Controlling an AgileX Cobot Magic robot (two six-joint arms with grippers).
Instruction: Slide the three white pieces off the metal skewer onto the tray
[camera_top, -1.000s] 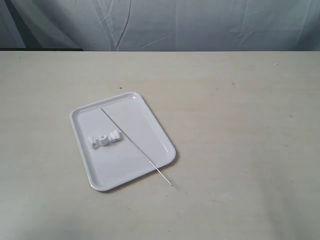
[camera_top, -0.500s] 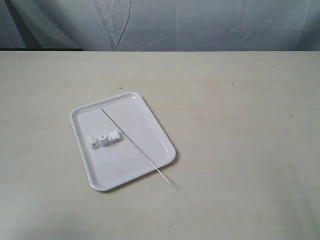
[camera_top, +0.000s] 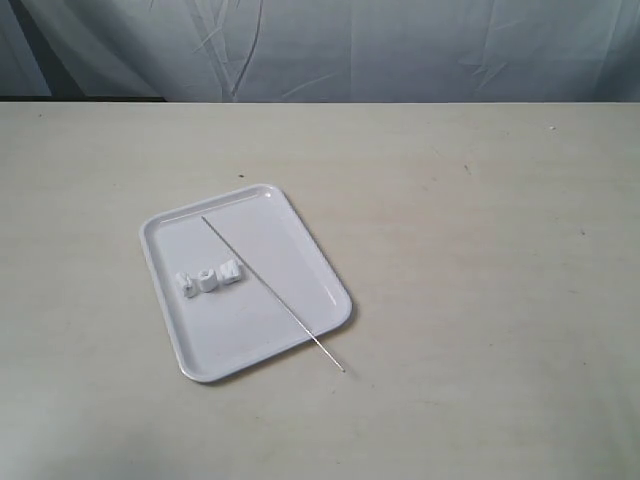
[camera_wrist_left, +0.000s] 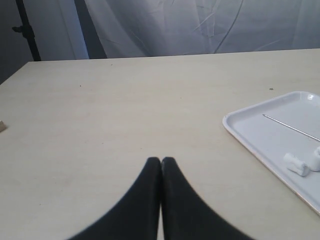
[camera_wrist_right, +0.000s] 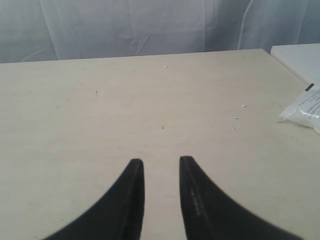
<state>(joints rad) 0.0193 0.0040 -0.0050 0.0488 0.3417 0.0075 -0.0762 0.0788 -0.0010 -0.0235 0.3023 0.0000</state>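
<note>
Apparently the three white pieces (camera_top: 208, 279) are lying loose in a short row on the tray (camera_top: 285, 235), just beside the skewer (camera_top: 270, 290) and not threaded on it, so the task is looking not yet done. The skewer is resting slantwise across the tray, its long axis running in the exterior view from the far left corner toward the near right, with the near tip overhanging the rim onto the worktop (camera_top: 480, 250). Neither arm is showing in that view. The left claw (camera_wrist_left: 161, 162) is pointing across bare worktop with its fingers pressed together, pinching nothing; its camera is catching the tray, skewer and pieces off to one side. The right claw (camera_wrist_right: 159, 165) is standing slightly spread and empty, facing worktop with a crumpled plastic bag (camera_wrist_right: 302, 110) and no tray. Judging by that, the left arm is sitting nearer.
</note>
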